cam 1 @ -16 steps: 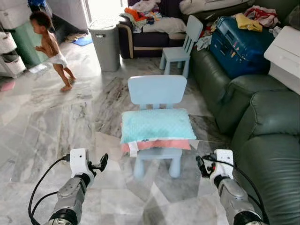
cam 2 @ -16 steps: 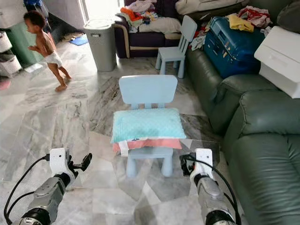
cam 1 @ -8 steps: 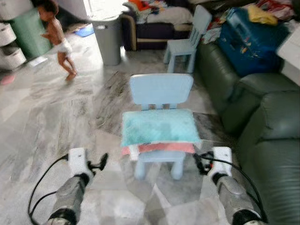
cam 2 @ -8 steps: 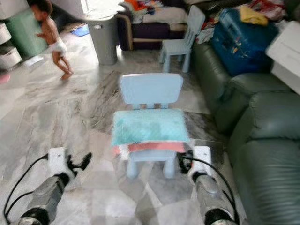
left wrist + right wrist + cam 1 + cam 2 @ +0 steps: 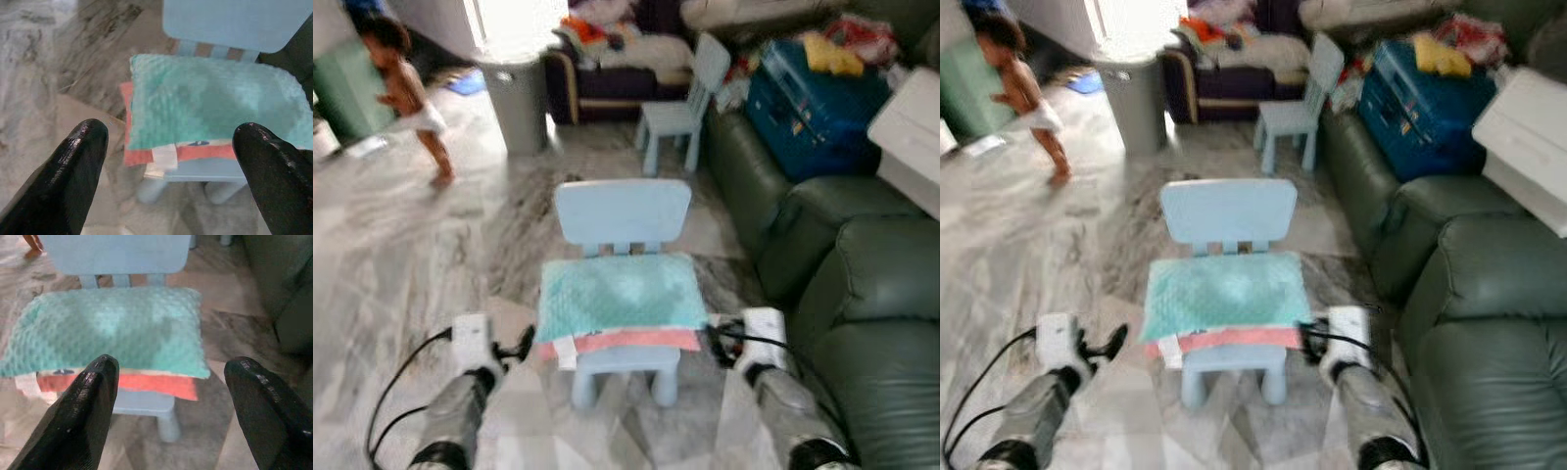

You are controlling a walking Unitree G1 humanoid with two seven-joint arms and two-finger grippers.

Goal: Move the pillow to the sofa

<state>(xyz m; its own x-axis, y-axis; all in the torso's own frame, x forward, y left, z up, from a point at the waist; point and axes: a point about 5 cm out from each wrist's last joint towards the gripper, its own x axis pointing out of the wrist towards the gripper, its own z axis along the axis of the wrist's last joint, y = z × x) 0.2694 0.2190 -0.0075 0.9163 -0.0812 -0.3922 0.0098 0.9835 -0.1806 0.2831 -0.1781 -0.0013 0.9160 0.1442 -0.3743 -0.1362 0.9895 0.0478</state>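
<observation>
Both silver arms reach forward, low; left gripper [image 5: 521, 345] and right gripper [image 5: 715, 338] spread wide, apparently empty, though blurred.

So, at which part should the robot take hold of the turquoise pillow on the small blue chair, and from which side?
Probably at its two short ends, one gripper per side. The pillow lies flat on the small blue chair, its ends overhanging the seat. The left gripper and right gripper are both open and already flank it; the backrest blocks the far side.
</observation>
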